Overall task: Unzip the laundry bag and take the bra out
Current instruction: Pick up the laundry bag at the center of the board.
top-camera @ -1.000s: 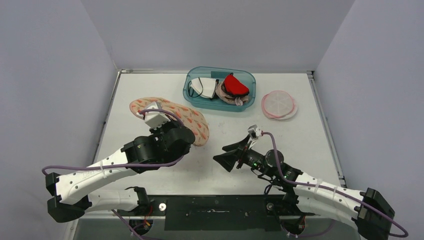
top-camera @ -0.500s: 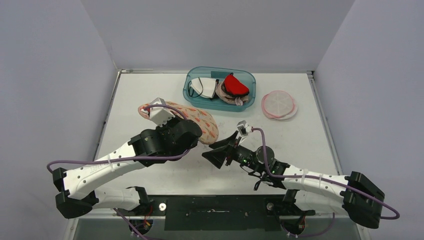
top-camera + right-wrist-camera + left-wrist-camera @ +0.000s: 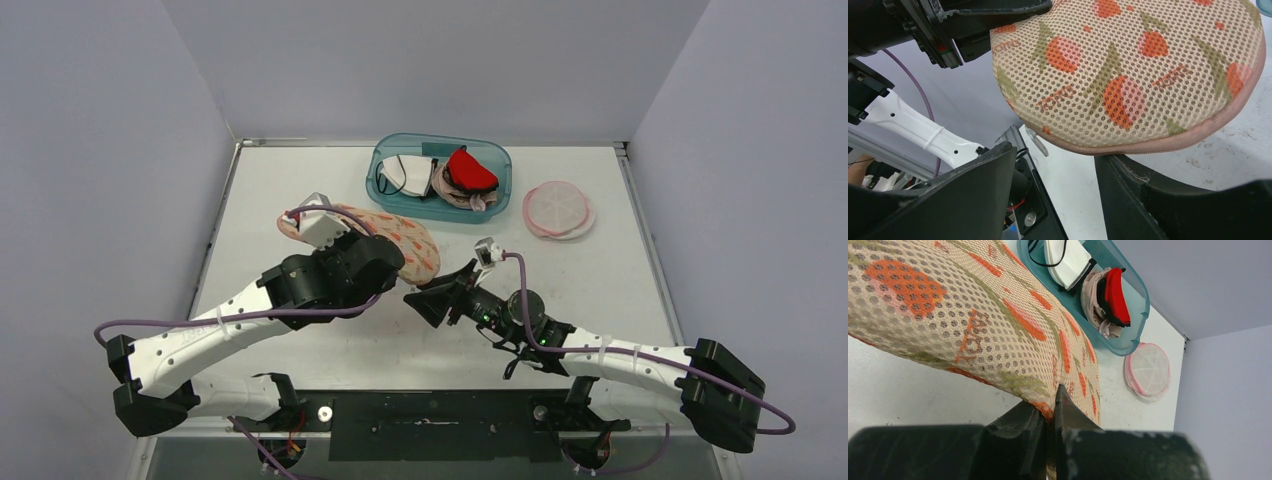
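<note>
Worktop (image 3: 620, 290): white, carries everything below.
Laundry bag (image 3: 405, 240): mesh with an orange-and-green print, 10 o'clock of the worktop centre; near edge lifted.
Tub (image 3: 374, 182): teal, 12 o'clock, holds white, red and beige garments.
Left tool (image 3: 1049, 402): fingers pressed together, pinching the laundry bag's near edge.
Right tool (image 3: 1055, 155): fingers partly open, at 5 o'clock of the bag's rounded end, not touching it.
Disc (image 3: 557, 209): pink-rimmed, 2 o'clock.
Zip pull (image 3: 1037, 143): hangs from the bag's pink seam.
</note>
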`<act>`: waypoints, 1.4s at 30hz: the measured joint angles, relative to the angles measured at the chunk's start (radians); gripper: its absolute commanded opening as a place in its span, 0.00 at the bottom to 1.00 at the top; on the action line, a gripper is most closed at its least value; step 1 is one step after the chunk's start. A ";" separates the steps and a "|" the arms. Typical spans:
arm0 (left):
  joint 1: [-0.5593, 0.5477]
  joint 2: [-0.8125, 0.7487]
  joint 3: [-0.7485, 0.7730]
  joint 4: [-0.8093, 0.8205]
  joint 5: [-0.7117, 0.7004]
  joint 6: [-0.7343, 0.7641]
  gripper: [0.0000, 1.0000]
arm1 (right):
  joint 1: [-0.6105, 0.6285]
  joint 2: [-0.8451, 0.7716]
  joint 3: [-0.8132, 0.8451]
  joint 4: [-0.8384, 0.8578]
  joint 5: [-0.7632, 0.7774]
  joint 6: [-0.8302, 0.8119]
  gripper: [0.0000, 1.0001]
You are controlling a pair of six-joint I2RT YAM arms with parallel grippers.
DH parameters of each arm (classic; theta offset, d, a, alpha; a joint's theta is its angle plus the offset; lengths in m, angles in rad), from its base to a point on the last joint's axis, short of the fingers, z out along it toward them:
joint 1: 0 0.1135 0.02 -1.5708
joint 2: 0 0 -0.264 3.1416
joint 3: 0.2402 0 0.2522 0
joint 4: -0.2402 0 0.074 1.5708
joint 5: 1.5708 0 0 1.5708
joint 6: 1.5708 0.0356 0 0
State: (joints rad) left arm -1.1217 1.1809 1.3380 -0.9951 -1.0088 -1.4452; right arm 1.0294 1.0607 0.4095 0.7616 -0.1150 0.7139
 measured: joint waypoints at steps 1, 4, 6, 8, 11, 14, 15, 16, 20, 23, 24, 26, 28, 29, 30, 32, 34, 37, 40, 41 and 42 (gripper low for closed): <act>0.000 0.001 0.000 -0.001 0.000 -0.006 0.00 | 0.000 0.000 0.000 0.001 0.005 0.000 0.60; 0.001 0.003 0.000 -0.008 0.001 -0.042 0.00 | 0.000 0.000 -0.002 0.024 0.018 0.001 0.66; 0.003 0.003 0.000 -0.015 0.008 -0.082 0.00 | 0.000 -0.001 -0.012 0.064 0.026 0.004 0.71; 0.007 0.003 0.000 -0.021 0.020 -0.127 0.00 | 0.000 -0.002 -0.022 0.103 0.031 0.005 0.72; 0.022 0.004 0.000 -0.032 0.047 -0.195 0.00 | 0.000 -0.002 -0.027 0.131 0.034 0.005 0.73; 0.044 0.008 0.000 -0.047 0.082 -0.255 0.00 | 0.000 -0.002 -0.027 0.143 0.036 0.008 0.74; 0.051 0.009 0.000 -0.052 0.095 -0.275 0.00 | 0.000 -0.002 -0.027 0.145 0.038 0.010 0.74; 0.058 0.010 0.000 -0.058 0.107 -0.295 0.00 | 0.000 -0.002 -0.027 0.148 0.040 0.013 0.75; 0.078 0.012 -0.003 -0.079 0.151 -0.360 0.00 | -0.004 -0.008 -0.033 0.162 0.055 0.021 0.75; 0.085 0.012 -0.013 -0.082 0.172 -0.388 0.00 | -0.017 -0.023 -0.036 0.162 0.059 0.031 0.71; 0.088 0.012 -0.018 -0.082 0.179 -0.395 0.00 | -0.023 -0.026 -0.036 0.163 0.060 0.033 0.70; 0.091 0.012 -0.026 -0.081 0.188 -0.405 0.00 | -0.032 -0.031 -0.036 0.163 0.059 0.039 0.68; 0.092 0.012 -0.030 -0.080 0.194 -0.410 0.00 | -0.040 -0.031 -0.036 0.162 0.059 0.043 0.66; 0.092 0.012 -0.032 -0.079 0.196 -0.411 0.00 | -0.041 -0.031 -0.036 0.160 0.059 0.046 0.65; 0.094 0.012 -0.033 -0.077 0.198 -0.411 0.00 | -0.043 -0.031 -0.036 0.159 0.059 0.050 0.63; 0.094 0.012 -0.034 -0.075 0.200 -0.410 0.00 | -0.046 -0.031 -0.036 0.158 0.058 0.054 0.59; 0.095 0.012 -0.034 -0.072 0.201 -0.410 0.00 | -0.048 -0.031 -0.036 0.158 0.059 0.058 0.55; 0.096 0.012 -0.037 -0.064 0.202 -0.410 0.00 | -0.048 -0.031 -0.036 0.158 0.059 0.061 0.49; 0.096 0.011 -0.038 -0.060 0.203 -0.409 0.00 | -0.048 -0.031 -0.036 0.158 0.058 0.065 0.43; 0.096 0.011 -0.038 -0.058 0.203 -0.408 0.00 | -0.048 -0.031 -0.036 0.158 0.058 0.065 0.41; 0.096 0.012 -0.039 -0.055 0.203 -0.407 0.00 | -0.048 -0.031 -0.036 0.158 0.058 0.065 0.40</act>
State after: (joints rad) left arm -1.0256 1.1927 1.2991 -1.0504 -0.8059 -1.8526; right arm 0.9813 1.0302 0.3733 0.9192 -0.0570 0.7788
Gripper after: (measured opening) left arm 0.040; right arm 0.441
